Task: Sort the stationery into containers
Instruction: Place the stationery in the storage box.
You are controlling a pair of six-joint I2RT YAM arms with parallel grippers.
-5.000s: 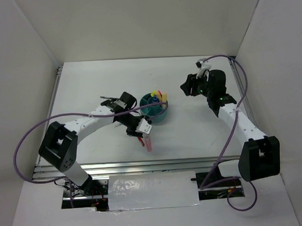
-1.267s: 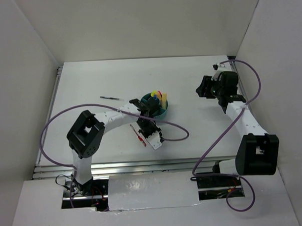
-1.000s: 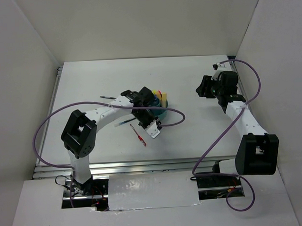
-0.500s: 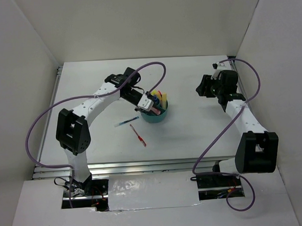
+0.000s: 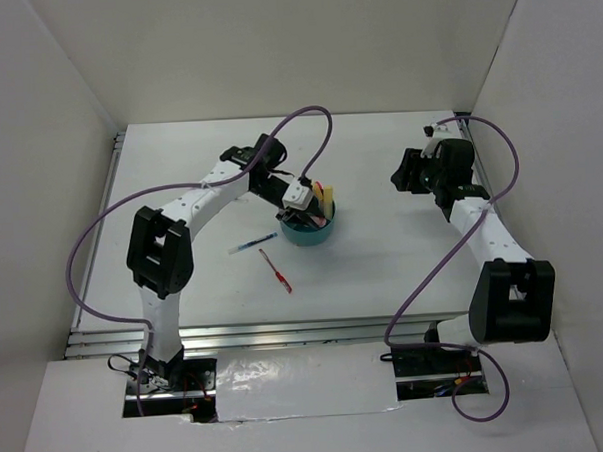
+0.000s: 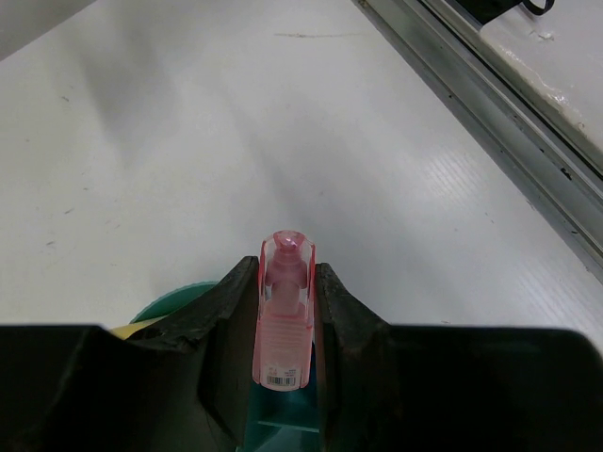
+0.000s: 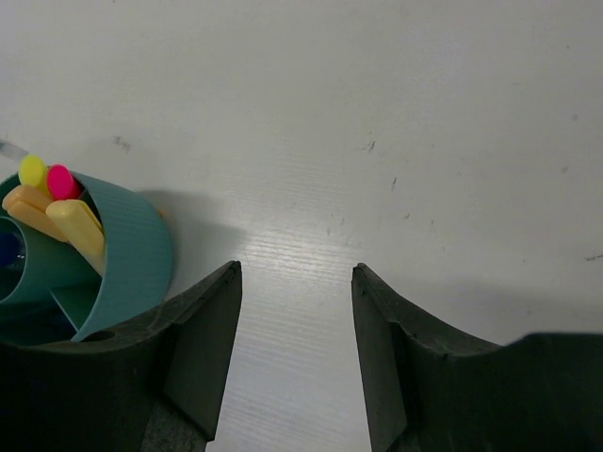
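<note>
On the tabletop [image 5: 383, 252], the teal organiser [image 5: 312, 236] is crowded with upright markers [image 5: 322, 193], so the pink marker [image 6: 283, 344] pinched in the left tool [image 6: 285, 271] over the bowl may snag them or tip out on release. The right tool [image 7: 297, 270], at the bowl's 2 o'clock, stands parted and empty. The thin red pen [image 5: 276, 270] and blue pen [image 5: 252, 244] at 7 o'clock could skid when gripped.

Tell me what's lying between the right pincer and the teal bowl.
Nothing. The stretch of table between the right pincer and the teal bowl is bare, as the top view and the right wrist view both show.
</note>
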